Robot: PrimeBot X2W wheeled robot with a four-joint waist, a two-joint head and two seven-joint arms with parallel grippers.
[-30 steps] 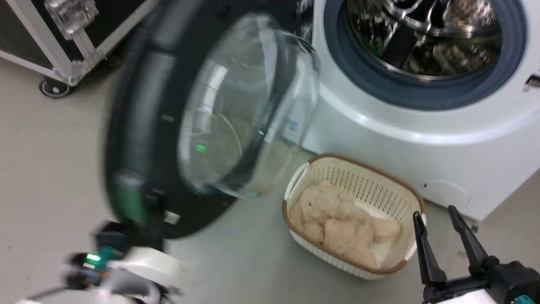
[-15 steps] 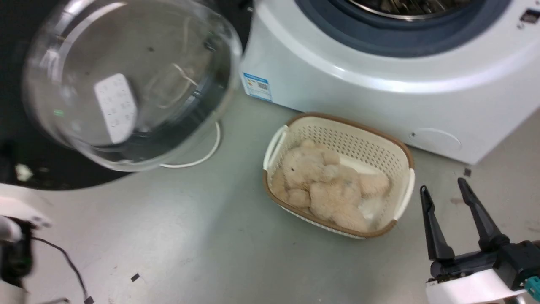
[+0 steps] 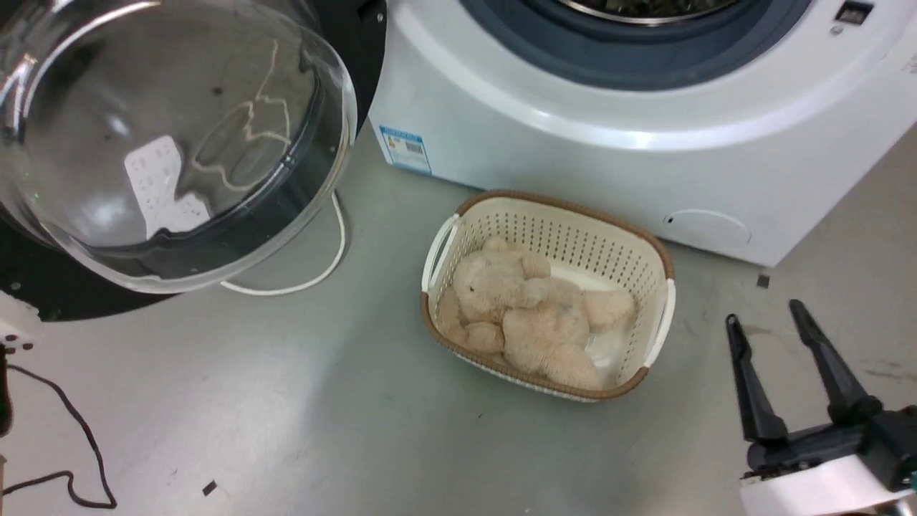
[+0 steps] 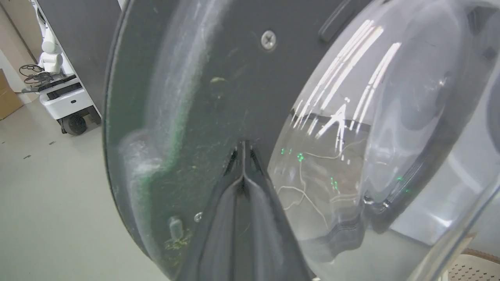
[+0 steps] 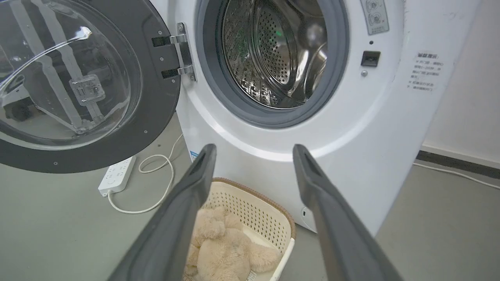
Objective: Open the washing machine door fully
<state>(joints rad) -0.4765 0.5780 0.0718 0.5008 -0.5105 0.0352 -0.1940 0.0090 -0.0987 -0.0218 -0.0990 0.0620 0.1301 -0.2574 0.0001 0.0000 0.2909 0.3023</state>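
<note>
- Grey floor in front of the washing machine; a pale wall stands to the machine's right.
- Washing machine door: swung wide to the machine's left on its metal hinge, with the steel drum fully exposed.
- Left gripper: jaws closed on nothing, tips together at the door's dark inner face beside the glass bowl. Contact is likely but not certain.
- Right gripper: jaws spread and empty, low in front of the machine.
- Basket: on the floor just in front of the machine, holding a plush toy.
- Power strip and white cord: on the floor left of the machine, beneath the door.
- Risk: the closed tips may skid off the glossy face onto the glass.
- Risk: pushing past the stop would strain the hinge.
- Risk: once released, the door may drift back toward the machine.
</note>
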